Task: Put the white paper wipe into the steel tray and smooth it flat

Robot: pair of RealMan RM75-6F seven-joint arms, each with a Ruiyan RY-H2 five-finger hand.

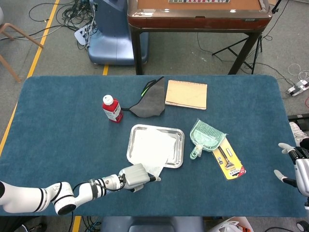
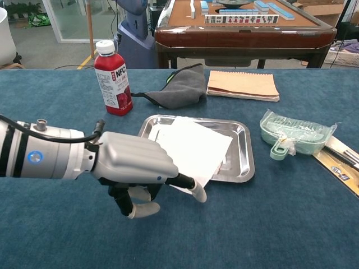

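From the head view, the left hand [image 1: 134, 176] sits at the near corner of the white paper wipe [image 1: 152, 148], which lies mostly in the steel tray [image 1: 179, 149] just beyond. The right hand [image 1: 294, 164] has its fingers spread and holds nothing.

From the chest view, one finger of the left hand [image 2: 134, 167] reaches to the overhanging corner of the wipe [image 2: 190, 147]; whether it touches or pinches, I cannot tell.

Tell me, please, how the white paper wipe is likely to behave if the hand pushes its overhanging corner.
The white paper wipe looks thin and floppy: its corner droops over the steel tray rim. It would probably crumple or fold rather than slide, and seems light enough to cling to the left hand.
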